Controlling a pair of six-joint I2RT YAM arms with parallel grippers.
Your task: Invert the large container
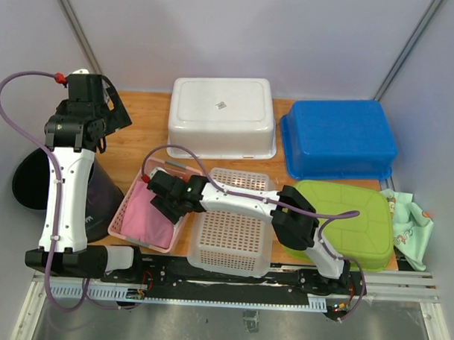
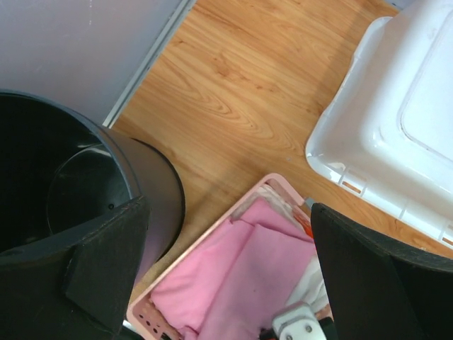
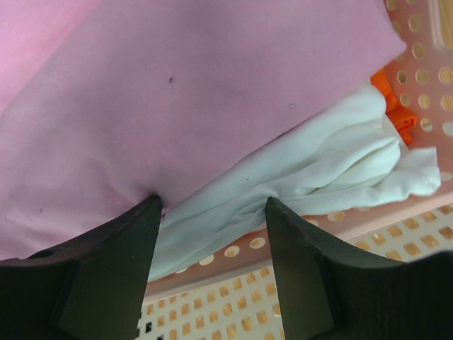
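A large white tub (image 1: 221,114) lies bottom-up at the back middle and also shows in the left wrist view (image 2: 396,127). A large blue tub (image 1: 338,136) and a green tub (image 1: 345,219) lie bottom-up on the right. My left gripper (image 1: 102,124) is open and empty, held high at the back left (image 2: 226,234). My right gripper (image 1: 162,197) is partly closed and down inside the pink basket (image 1: 129,204). Its fingers (image 3: 212,205) press into a white cloth (image 3: 318,163) and a pink cloth (image 3: 177,106).
A white perforated basket (image 1: 236,222) lies bottom-up at the front middle, beside the pink basket. A black bin (image 1: 33,182) stands at the left table edge, below my left gripper (image 2: 156,184). An orange item (image 3: 396,117) lies in the pink basket. A patterned cloth (image 1: 411,229) lies far right.
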